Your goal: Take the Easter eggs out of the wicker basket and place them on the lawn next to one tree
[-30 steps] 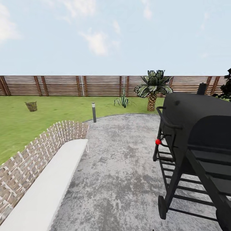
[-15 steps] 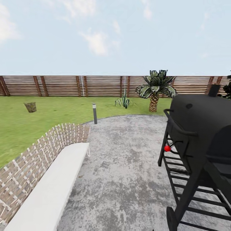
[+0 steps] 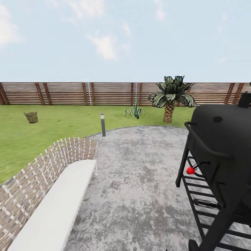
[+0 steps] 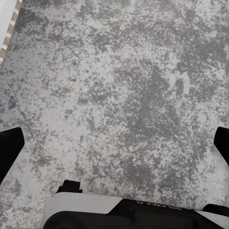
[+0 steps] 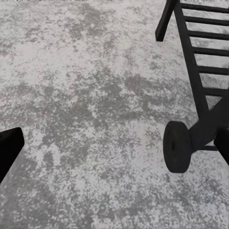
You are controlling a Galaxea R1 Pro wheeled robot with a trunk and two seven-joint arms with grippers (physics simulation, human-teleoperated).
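Observation:
The wicker basket (image 3: 31,117) stands far off on the lawn (image 3: 52,134) at the left of the head view, short of the fence. The Easter eggs cannot be made out at this distance, and a palm tree is in view ahead. My left gripper (image 4: 114,148) hangs open over grey mottled paving, one black fingertip (image 4: 9,152) at each edge of the left wrist view and nothing between them. My right gripper (image 5: 117,148) is also open over the paving, its fingertips (image 5: 8,149) wide apart and empty.
A black barbecue grill (image 3: 223,150) stands close on the right, its wheel (image 5: 177,146) beside my right gripper. A white bench (image 3: 59,205) with a woven wicker back curves along the left. Ahead are the paved circle (image 3: 139,174), a lamp post (image 3: 103,124), a small palm (image 3: 169,99) and the slatted fence (image 3: 69,93).
The whole head view has shifted: the grill sits further right and larger, the bench lower, the basket slightly further left. The camera has moved, not the things.

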